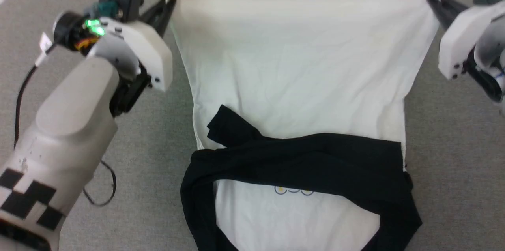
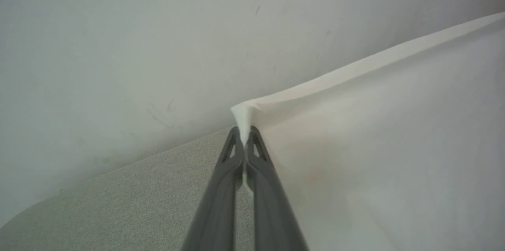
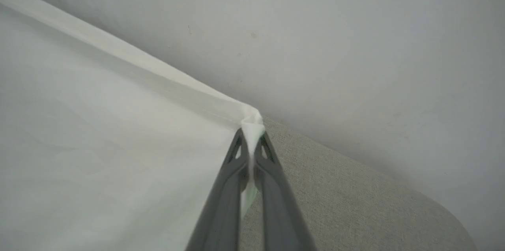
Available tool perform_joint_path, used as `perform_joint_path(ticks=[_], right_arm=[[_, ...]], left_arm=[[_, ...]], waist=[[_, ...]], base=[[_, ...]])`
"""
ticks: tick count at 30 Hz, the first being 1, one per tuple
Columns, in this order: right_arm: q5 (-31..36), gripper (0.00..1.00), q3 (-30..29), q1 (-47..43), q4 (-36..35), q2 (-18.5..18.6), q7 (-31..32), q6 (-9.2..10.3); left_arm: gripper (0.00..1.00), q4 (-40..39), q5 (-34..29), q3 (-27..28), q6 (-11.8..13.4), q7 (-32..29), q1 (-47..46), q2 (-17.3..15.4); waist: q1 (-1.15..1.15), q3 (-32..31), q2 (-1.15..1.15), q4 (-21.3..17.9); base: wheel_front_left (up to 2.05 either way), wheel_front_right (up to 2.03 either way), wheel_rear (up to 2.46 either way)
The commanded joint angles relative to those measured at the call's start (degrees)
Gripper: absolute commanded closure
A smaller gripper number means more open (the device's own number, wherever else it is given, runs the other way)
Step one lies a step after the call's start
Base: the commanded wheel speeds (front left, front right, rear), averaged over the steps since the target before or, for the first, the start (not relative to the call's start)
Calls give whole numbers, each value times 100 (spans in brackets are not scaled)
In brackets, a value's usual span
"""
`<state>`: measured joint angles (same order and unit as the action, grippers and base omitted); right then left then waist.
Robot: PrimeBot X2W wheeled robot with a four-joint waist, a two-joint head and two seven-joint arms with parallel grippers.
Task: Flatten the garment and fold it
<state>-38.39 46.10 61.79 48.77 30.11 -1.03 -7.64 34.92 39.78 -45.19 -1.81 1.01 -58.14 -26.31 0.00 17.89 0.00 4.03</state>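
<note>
Left gripper (image 1: 169,3) and right gripper (image 1: 432,1) are each clamped on a far hem corner of the garment (image 1: 300,85). It's spread on the grey table (image 1: 158,172), hem taut, black sleeves (image 1: 315,160) crossed near the chest print (image 1: 294,191). Likely risks: thin pinches slip under tension, uneven pull skews the fold, loose sleeves drag and bunch.

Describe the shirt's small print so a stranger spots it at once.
On the grey surface spreads a white garment with black sleeves folded across its near half. Just nearer the robot than that band sits the small print, its only coloured mark.
</note>
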Motion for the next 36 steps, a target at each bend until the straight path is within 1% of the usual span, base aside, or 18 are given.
perform_joint_path(ticks=[1, 4, 6, 10, 14, 18, 20, 23, 25, 28, 31, 36], right_arm=[[-101, 100, 12, -189, -53, 93, -128, 15], [-268, 100, 40, -585, -249, 197, -350, 15], [-394, 100, 12, -872, -428, 288, -441, 15], [-663, 100, -99, -1521, -978, 501, -414, 15], [-895, 100, -288, -2322, -1725, 806, -184, 15], [-1185, 100, -649, -3251, -2620, 1115, 229, 15], [-1265, 100, -827, -3750, -3087, 1272, 489, 15], [-1357, 100, -1123, -4535, -3776, 1453, 933, 15], [-1373, 100, -1283, -5023, -4182, 1512, 1236, 15], [-1264, 100, -1447, -5646, -4689, 1532, 1669, 15], [-1105, 100, -1602, -6081, -5010, 1462, 2059, 15], [-732, 100, -1775, -6447, -5245, 1377, 2579, 15]], left_arm=[[100, -83, 29, -20, 30, 32, 204, -121], [100, -400, 79, -74, 64, 55, 607, -266], [100, -725, 124, -100, 129, 36, 908, -395], [100, -1675, 240, -156, 394, -155, 1639, -790], [100, -2881, 371, -197, 811, -425, 2466, -1327], [100, -4059, 493, -287, 1256, -744, 3268, -1891], [100, -4548, 527, -380, 1434, -904, 3627, -2148], [100, -5111, 646, -526, 1658, -1122, 4116, -2436], [100, -5318, 709, -666, 1718, -1239, 4395, -2570], [100, -5408, 782, -924, 1659, -1397, 4702, -2655], [100, -5224, 768, -1123, 1502, -1461, 4814, -2632], [100, -4687, 704, -1330, 1216, -1442, 4795, -2433]], waist=[[0, -497, 0, -108], [0, -875, 0, -103], [0, -1120, 0, -97], [0, -1550, 0, -118], [0, -1861, 0, -139], [0, -2018, 0, -152], [0, -2051, 0, -156], [0, -2035, 0, -151], [0, -2019, 0, -150], [0, -1964, 0, -140], [0, -1894, 0, -132], [0, -1774, 0, -127]], base=[[0, 0, 0], [0, 0, 0], [0, 0, 0], [0, 0, 0], [0, 0, 0], [0, 0, 0], [0, 0, 0], [0, 0, 0], [0, 0, 0], [0, 0, 0], [0, 0, 0], [0, 0, 0]])
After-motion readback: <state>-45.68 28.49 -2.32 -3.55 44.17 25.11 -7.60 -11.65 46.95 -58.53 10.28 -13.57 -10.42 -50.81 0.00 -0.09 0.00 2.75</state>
